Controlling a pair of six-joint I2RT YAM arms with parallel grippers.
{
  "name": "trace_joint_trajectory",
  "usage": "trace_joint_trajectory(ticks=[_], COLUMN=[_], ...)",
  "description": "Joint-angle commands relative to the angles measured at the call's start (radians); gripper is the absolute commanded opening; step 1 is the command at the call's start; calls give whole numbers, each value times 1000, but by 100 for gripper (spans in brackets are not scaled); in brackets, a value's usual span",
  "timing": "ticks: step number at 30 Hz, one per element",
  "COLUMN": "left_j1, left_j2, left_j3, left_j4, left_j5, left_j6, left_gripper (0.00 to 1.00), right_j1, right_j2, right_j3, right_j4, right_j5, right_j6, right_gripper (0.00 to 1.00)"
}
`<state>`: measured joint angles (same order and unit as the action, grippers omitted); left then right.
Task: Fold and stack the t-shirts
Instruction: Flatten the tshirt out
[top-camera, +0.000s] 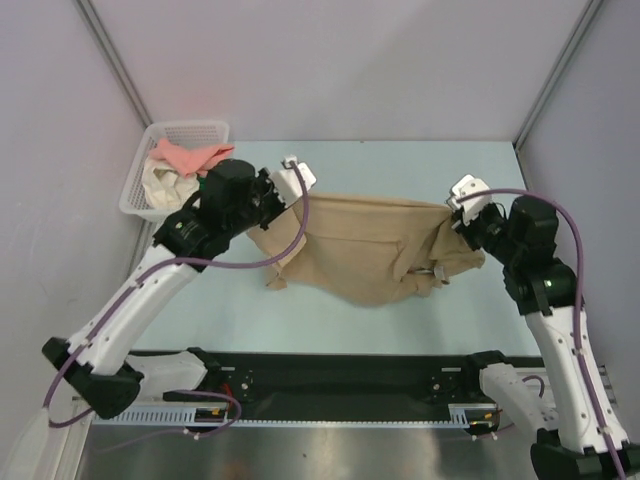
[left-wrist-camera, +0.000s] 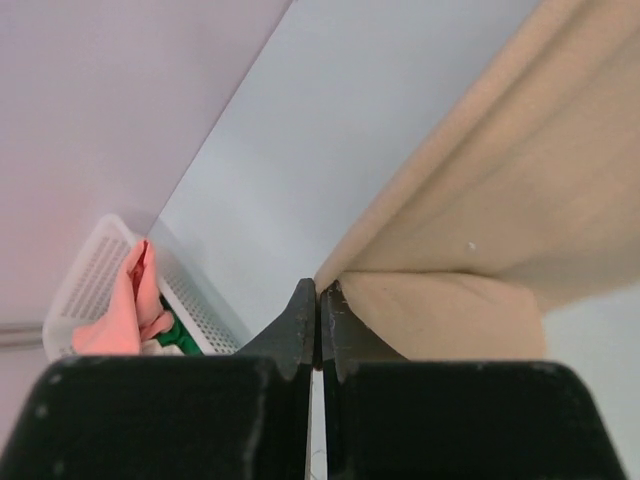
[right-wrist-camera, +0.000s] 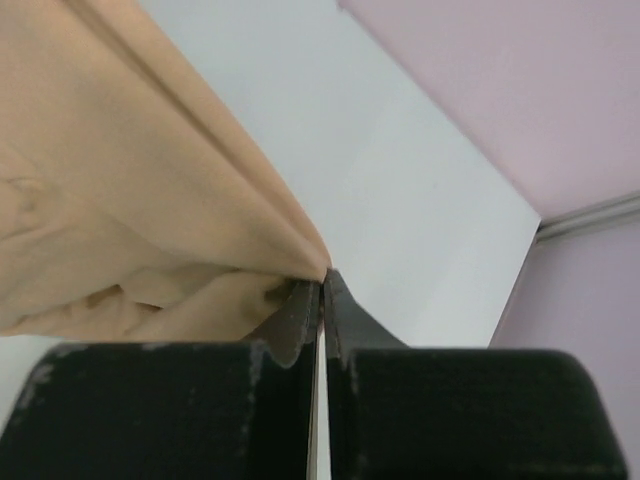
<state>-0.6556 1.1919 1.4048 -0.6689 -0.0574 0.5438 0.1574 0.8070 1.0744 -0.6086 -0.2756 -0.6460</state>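
One tan t-shirt (top-camera: 365, 250), one pink t-shirt (top-camera: 190, 157), one cream t-shirt (top-camera: 160, 185), one green t-shirt (left-wrist-camera: 172, 338), one basket (top-camera: 190, 127), two arms (top-camera: 140, 300)

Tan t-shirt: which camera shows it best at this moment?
Top external. It shows nearly the whole tan t-shirt, held stretched between the left tool and right tool, sagging in the middle. The left wrist shows only a folded edge pinched at its tool; the right wrist only a bunched corner at its tool.

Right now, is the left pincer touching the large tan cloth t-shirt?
Touching. In the left wrist view the left pincer is shut on a corner of the large tan cloth t-shirt, whose edge runs straight into the fingertips.
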Motion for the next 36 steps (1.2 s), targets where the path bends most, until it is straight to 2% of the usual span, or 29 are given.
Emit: trace_joint_trajectory(ticks=[1,2,3,4,5,6,7,8,9,10,12,14,18,19,21,24,31,36], left_j1=[132,155,206,206,223,228,229,229,229,229,218,183,139,131,108,76,65,62], left_j2=[165,217,452,454,522,584,706,757,793,822,784,700,595,586,600,653,825,865], left_j3=[-15,3,108,109,135,211,265,334,471,524,525,455,213,186,146,143,249,258], left_j4=[170,181,213,213,266,290,304,292,267,237,203,204,163,138,105,40,-63,-89], left_j5=[-91,-100,-146,-147,-212,-255,-301,-377,-392,-391,-327,-294,-155,-97,-72,-39,-56,-53], left_j6=[-2,-14,-39,-45,-53,-54,-56,-65,-83,-134,-159,-134,-81,-74,-65,-41,-33,-10], left_gripper=[1,0,1,1,5,23,28,36,42,48,61,67,63,61,53,43,45,47], right_j1=[-61,-80,-111,-113,-116,-122,-125,-131,-133,-137,-148,-150,-142,-134,-122,-113,-102,-104], right_j2=[154,203,404,406,460,528,631,682,716,757,759,706,571,549,496,453,442,451], right_j3=[-27,-24,2,2,12,45,77,131,238,295,352,322,106,63,-30,-73,-67,-68], right_j4=[211,239,301,302,325,355,394,397,394,380,363,368,342,328,307,244,213,207], right_j5=[17,-3,-45,-45,-33,-19,16,33,48,77,78,47,-59,-66,-80,-96,-88,-86], right_j6=[20,22,0,0,-6,0,8,43,69,101,144,143,53,30,28,54,86,82], right_gripper=[0,0,0,0,0,3,19,32,43,57,60,61,62,63,63,64,64,64])
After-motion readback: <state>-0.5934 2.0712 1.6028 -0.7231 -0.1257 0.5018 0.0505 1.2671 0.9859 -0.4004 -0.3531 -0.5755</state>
